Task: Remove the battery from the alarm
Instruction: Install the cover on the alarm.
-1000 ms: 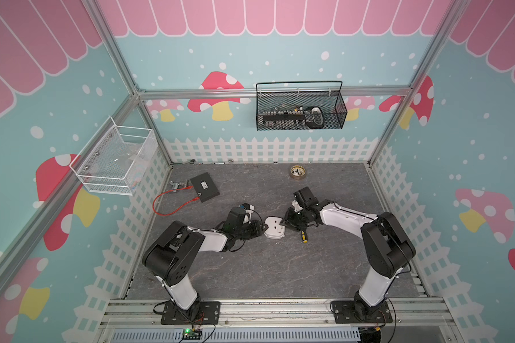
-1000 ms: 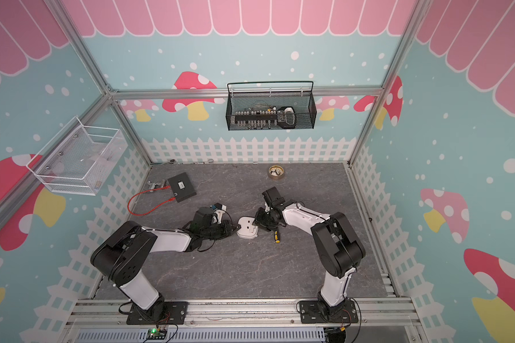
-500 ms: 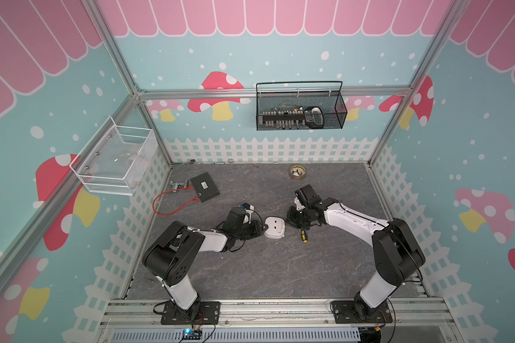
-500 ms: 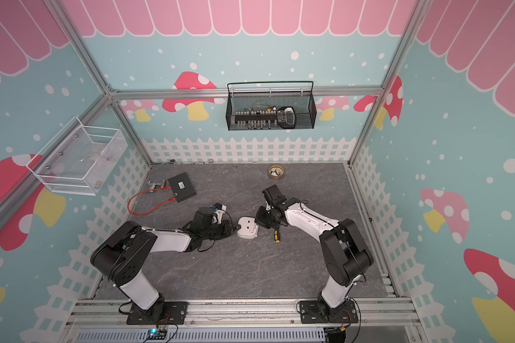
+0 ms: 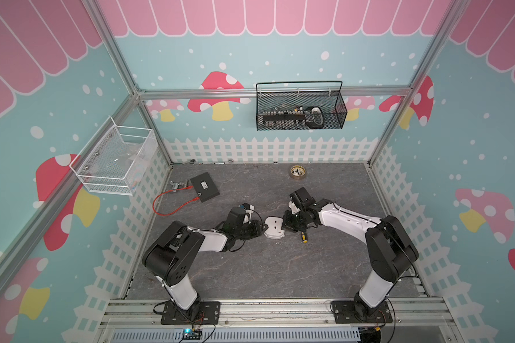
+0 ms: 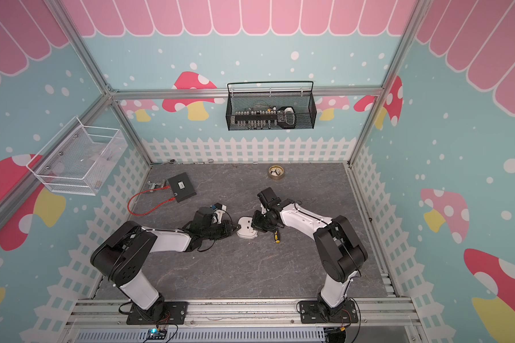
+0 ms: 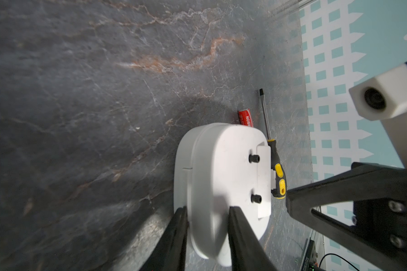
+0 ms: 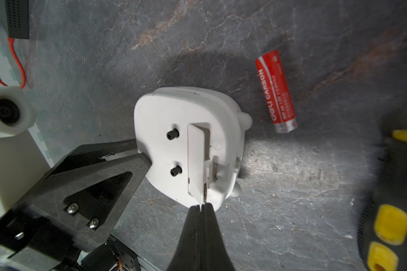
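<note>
The right gripper (image 8: 200, 206) is clenched on nothing, its joined tips at the rim of the alarm (image 8: 169, 112), by the end of the lifted cover. The left gripper (image 7: 207, 211) grasps the alarm (image 7: 216, 164) by its left rim, pinching face and back between the fingers.

The alarm is a white rounded-square plastic shell, back upward, with two small black knobs, stubby feet and a flap standing ajar over a rectangular recess. It sits mid-floor between the arms in both top views (image 5: 274, 228) (image 6: 247, 227).

The battery (image 8: 275, 91) is out, lying flat on the mat to the alarm's right and apart from it. It is red with a silver end and lies near the shaft of the black-and-yellow screwdriver (image 7: 276, 169). White print reads "deli" and "CARBON"; the smaller line is too fine to read.

The mat (image 5: 250, 273) is dark grey, stone-patterned, with pale and rust veins. Teal walls (image 5: 191, 44) carry mushrooms, white fence and pink scallops. A black wire basket (image 5: 301, 110) hangs far, a white mesh basket (image 5: 113, 160) left. A black box (image 5: 204, 187) with an orange cable (image 5: 173, 205) lies far left, a brass disc (image 5: 298, 172) far right.
</note>
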You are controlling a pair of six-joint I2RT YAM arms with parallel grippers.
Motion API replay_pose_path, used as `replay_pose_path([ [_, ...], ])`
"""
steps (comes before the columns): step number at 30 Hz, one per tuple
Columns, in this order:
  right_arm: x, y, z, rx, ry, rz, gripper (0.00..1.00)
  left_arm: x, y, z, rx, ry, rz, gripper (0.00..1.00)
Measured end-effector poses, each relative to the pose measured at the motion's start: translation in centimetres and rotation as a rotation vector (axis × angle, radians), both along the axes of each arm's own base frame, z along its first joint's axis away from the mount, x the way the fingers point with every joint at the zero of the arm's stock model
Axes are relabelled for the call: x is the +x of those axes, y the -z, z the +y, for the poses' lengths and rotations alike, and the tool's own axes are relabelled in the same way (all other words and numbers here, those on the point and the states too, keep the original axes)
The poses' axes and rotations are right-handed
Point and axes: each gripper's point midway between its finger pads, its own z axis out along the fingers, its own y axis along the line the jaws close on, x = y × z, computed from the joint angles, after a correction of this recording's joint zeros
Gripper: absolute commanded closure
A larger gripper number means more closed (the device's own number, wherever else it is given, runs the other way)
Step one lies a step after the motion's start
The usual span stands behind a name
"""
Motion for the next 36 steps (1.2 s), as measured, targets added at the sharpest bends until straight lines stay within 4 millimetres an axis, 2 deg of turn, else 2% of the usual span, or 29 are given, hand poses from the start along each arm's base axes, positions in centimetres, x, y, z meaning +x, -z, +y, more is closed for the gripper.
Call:
replay_pose_path([
  [14, -0.2, 1.3, 0.1, -0.013, -0.005, 0.032, 1.0, 0.0, 0.0, 0.0, 0.0, 0.0, 0.0, 0.68],
  [36, -0.1, 1.4, 1.0, -0.007, -0.023, 0.038, 1.0, 0.2, 0.0, 0.2, 0.0, -0.007, 0.0, 0.68],
])
